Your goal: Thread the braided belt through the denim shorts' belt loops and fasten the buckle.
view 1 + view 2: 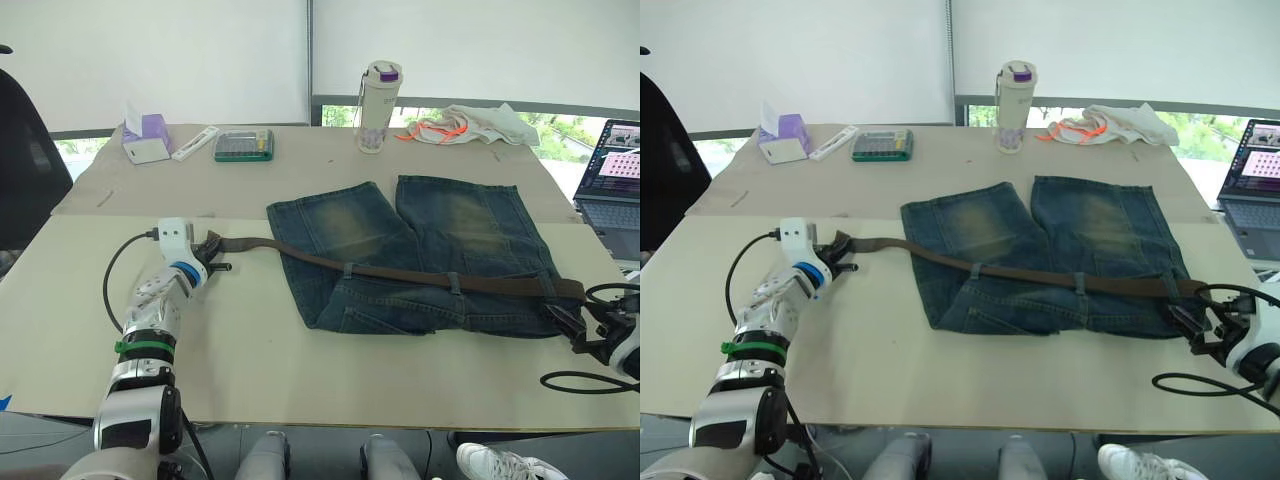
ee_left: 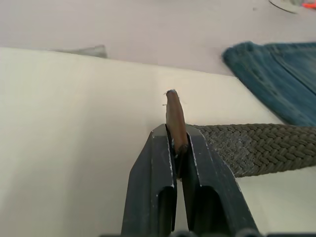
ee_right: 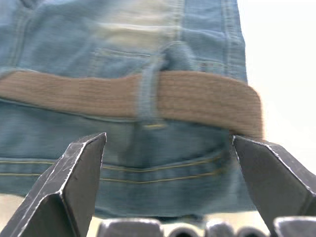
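Belt [image 1: 400, 272]: lies across the shorts' [image 1: 420, 250] waistband on the surface [image 1: 250, 350], under loops [image 1: 453, 283]; one end trails off to the left.
Left gripper [image 2: 177, 148]: pressed together, pinching the belt's stiff brown tip.
Right gripper [image 3: 168, 148]: spread wide, facing the belt's bend at the shorts' right edge.
Handling: likely light, limp, grippy weave; best held at the firm tip.
Buckle: not made out.

Office or lab — laptop [image 1: 612, 170], small green case, tissue box [image 1: 146, 139], window blinds [image 1: 155, 55]
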